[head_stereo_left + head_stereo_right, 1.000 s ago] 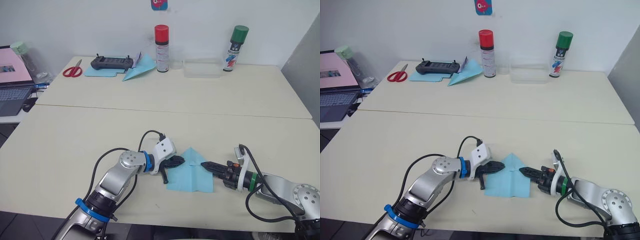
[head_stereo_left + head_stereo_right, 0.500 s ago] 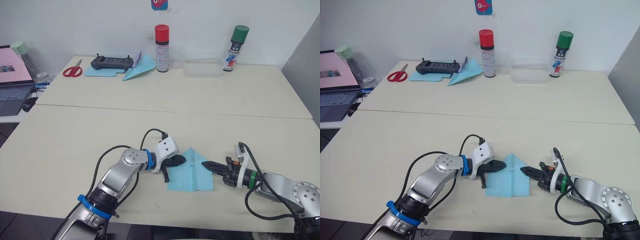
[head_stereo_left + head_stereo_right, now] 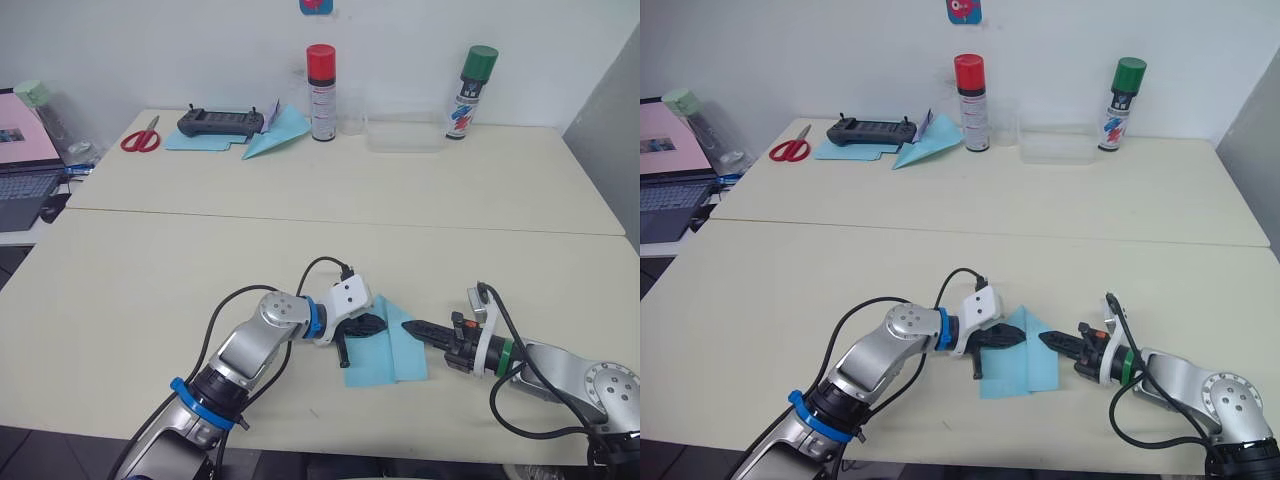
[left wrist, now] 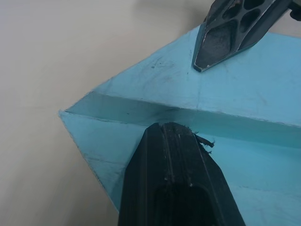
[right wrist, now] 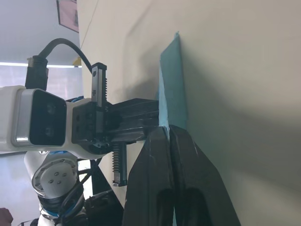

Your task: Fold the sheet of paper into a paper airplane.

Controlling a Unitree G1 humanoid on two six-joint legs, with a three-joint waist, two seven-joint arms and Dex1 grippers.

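Between the closed right gripper (image 3: 408,326) and left gripper (image 3: 374,322), jaw state indiscernible: sheet of paper (image 3: 388,353), both tips touching.

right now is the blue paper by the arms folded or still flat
Partly folded: the paper has a pointed nose with corner flaps creased in, and the left wrist view shows a raised fold across it.

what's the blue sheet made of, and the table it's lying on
The sheet of paper: thin matte light-blue paper, judging by its sharp fold lines and the flap standing off the surface in the left wrist view. The table: smooth cream top with a faint sheen, probably laminate over board; its core cannot be seen.
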